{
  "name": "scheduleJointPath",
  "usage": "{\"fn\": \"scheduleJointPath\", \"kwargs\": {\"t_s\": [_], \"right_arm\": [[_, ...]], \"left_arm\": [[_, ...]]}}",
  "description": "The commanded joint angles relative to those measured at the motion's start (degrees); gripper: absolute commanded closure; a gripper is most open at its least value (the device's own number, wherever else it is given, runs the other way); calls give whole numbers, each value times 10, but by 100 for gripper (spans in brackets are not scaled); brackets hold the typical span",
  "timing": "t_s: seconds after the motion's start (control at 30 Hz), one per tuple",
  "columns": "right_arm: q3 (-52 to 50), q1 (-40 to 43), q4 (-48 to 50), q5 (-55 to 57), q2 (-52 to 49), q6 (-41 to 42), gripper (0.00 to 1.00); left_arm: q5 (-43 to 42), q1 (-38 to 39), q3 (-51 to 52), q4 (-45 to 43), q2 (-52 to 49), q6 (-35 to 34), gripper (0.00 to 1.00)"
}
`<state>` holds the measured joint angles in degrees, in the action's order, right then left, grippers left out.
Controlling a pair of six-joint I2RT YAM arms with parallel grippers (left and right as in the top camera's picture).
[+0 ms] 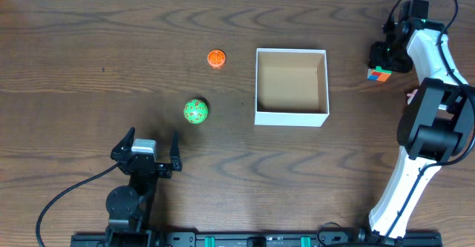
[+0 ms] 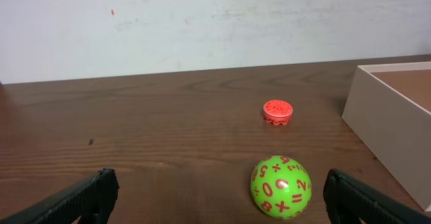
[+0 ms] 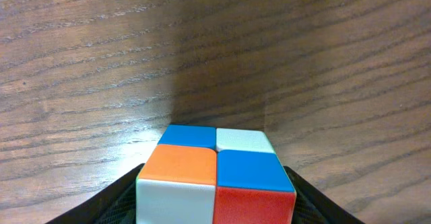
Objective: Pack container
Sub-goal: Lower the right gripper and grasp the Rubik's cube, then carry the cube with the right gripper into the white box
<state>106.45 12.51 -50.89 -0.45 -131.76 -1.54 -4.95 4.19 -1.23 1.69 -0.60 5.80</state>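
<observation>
From overhead, the container (image 1: 291,118) sits open on the worktop (image 1: 74,54). The left end effector (image 1: 152,137), spread wide and empty, lies well to its lower left. The right end effector (image 1: 382,67) is near its right wall, pinching a colour cube (image 1: 378,74). In the left wrist view, the container's white wall stands ahead to the right, with a green ball (image 2: 281,187) and an orange disc (image 2: 277,111) to its left. In the right wrist view, black fingers (image 3: 121,200) press both sides of the cube.
</observation>
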Motion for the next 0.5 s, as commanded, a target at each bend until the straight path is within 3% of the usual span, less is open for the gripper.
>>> {"fn": "scheduleJointPath", "kwargs": {"t_s": [0.0,0.2,0.4,0.47], "right_arm": [[12,-5,-2,2,-1,33,36],[12,-5,-3,2,-1,43,39],[12,-5,-1,3,-1,43,59],[12,-5,0,3,-1,43,60]], "left_arm": [[-4,-3,10,19,4,-5,2],[-4,-3,10,19,4,-5,2],[-4,-3,10,19,4,-5,2],[-4,-3,10,19,4,-5,2]]}}
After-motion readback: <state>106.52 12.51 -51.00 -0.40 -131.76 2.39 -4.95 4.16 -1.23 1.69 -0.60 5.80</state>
